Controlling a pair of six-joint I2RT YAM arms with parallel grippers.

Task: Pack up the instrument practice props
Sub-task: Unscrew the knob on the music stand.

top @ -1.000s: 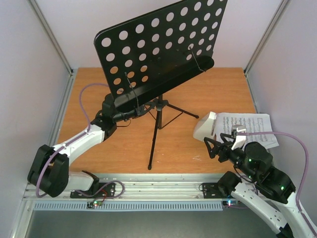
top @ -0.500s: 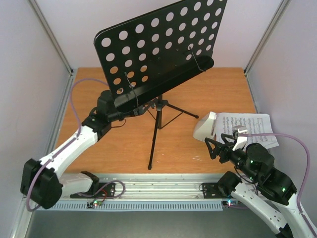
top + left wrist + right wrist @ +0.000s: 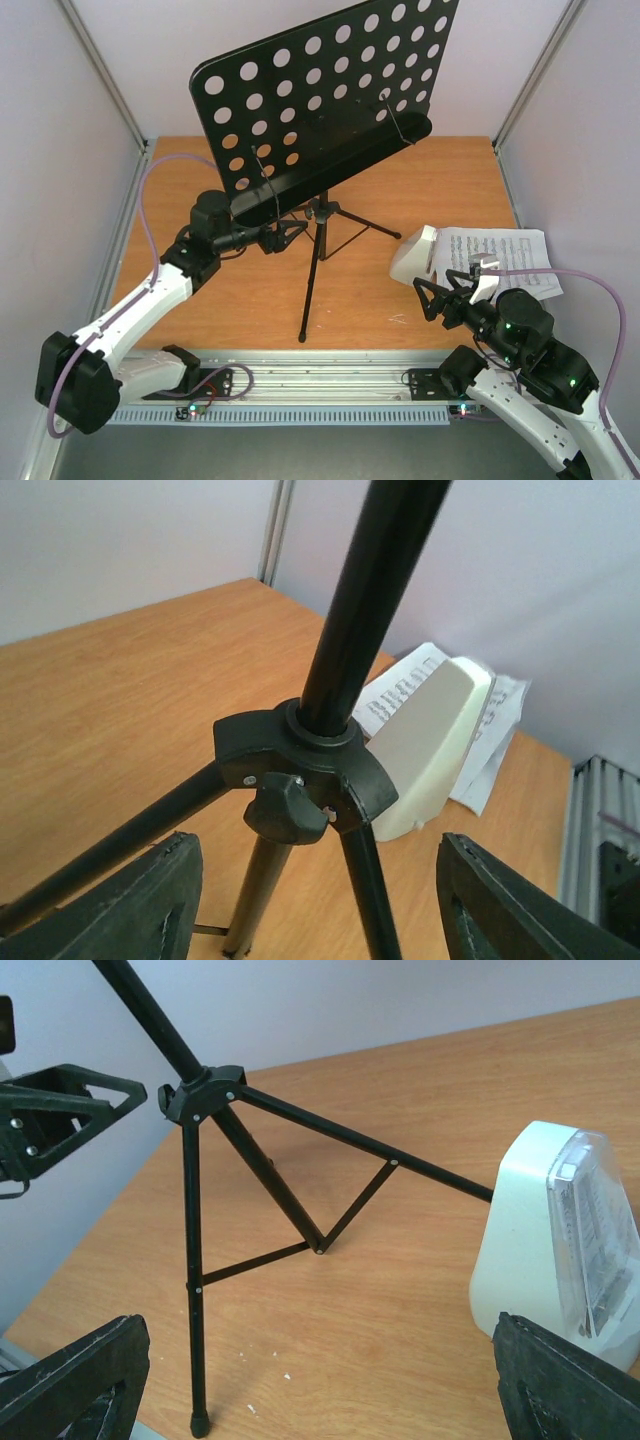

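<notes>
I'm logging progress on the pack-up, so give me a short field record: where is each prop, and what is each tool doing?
music stand: upright on its tripod, mid-table
metronome: standing right of the stand, at the sheet's left edge
sheet of music: lying flat, right side of the table
left tool: open, fingers either side of the tripod hub, not gripping it
right tool: open, empty, just short of the metronome
status: all three props out on the table

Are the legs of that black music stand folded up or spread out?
Spread out. The music stand has three legs splayed from the hub, braces extended.
</notes>
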